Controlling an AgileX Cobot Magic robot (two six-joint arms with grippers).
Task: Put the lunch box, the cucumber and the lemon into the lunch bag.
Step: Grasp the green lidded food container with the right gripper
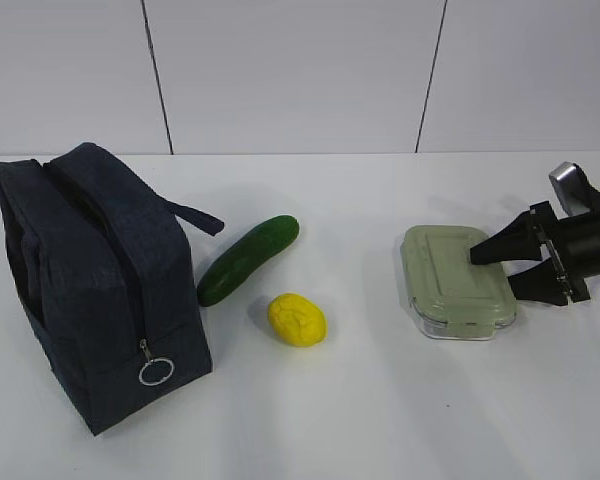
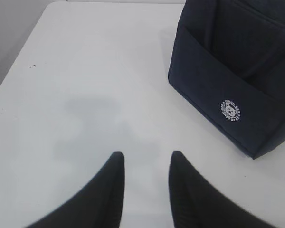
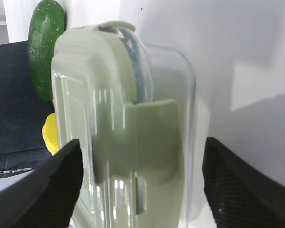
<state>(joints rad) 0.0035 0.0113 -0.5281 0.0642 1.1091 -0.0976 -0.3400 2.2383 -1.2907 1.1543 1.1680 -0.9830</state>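
My left gripper (image 2: 145,164) hangs part-open and empty over bare table (image 2: 85,85), with the bag (image 1: 90,290) ahead of it to its right. Across from my right gripper (image 1: 500,270), beyond the box (image 1: 450,285), lie the lemon (image 1: 296,319) and cucumber (image 1: 248,259). That gripper is spread wide with the box between its fingers (image 3: 42,190), one above the lid and one below, not yet clamped.

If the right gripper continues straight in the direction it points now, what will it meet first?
Probably the lunch box. The right gripper is open, one finger on each side of the box's end, so going on would bring the box deeper between them. The lemon lies further on.
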